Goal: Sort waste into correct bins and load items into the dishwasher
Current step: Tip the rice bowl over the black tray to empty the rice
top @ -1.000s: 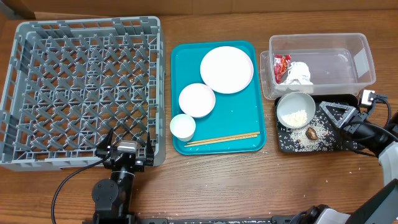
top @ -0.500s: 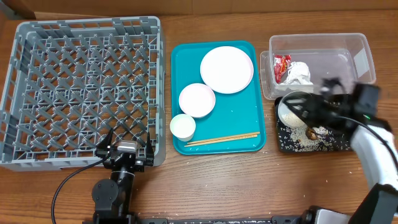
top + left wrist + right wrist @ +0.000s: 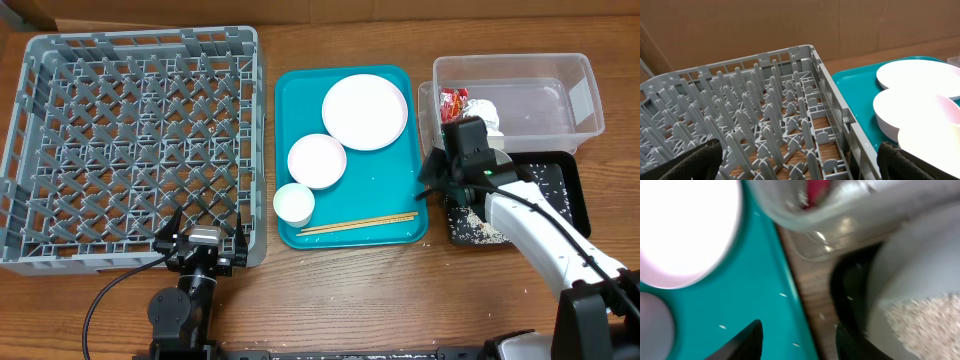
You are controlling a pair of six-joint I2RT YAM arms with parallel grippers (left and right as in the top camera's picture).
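Observation:
My right gripper (image 3: 428, 188) (image 3: 797, 342) is open and low, between the teal tray's right edge and the black tray (image 3: 560, 190). One finger is over the teal, the other by a white bowl holding rice (image 3: 910, 280), which my arm hides from overhead. Loose rice (image 3: 480, 232) lies in the black tray; the brown lump is hidden. The red wrapper (image 3: 453, 102) and tissue (image 3: 485, 110) lie in the clear tub (image 3: 560, 85). Plate (image 3: 364, 111), bowl (image 3: 316, 160), cup (image 3: 294, 204) and chopsticks (image 3: 358, 224) sit on the teal tray. My left gripper (image 3: 205, 240) (image 3: 800, 167) is open at the front wall of the grey dish rack (image 3: 140, 40).
The teal serving tray (image 3: 300, 90) sits between the rack and the bins, a narrow strip of wood apart from the black tray. A few rice grains lie on the teal surface (image 3: 740, 305). A cardboard wall runs along the back.
My right arm has swung left from the black tray's right end across it, and now covers the rice bowl and brown lump from above. The left arm has not moved.

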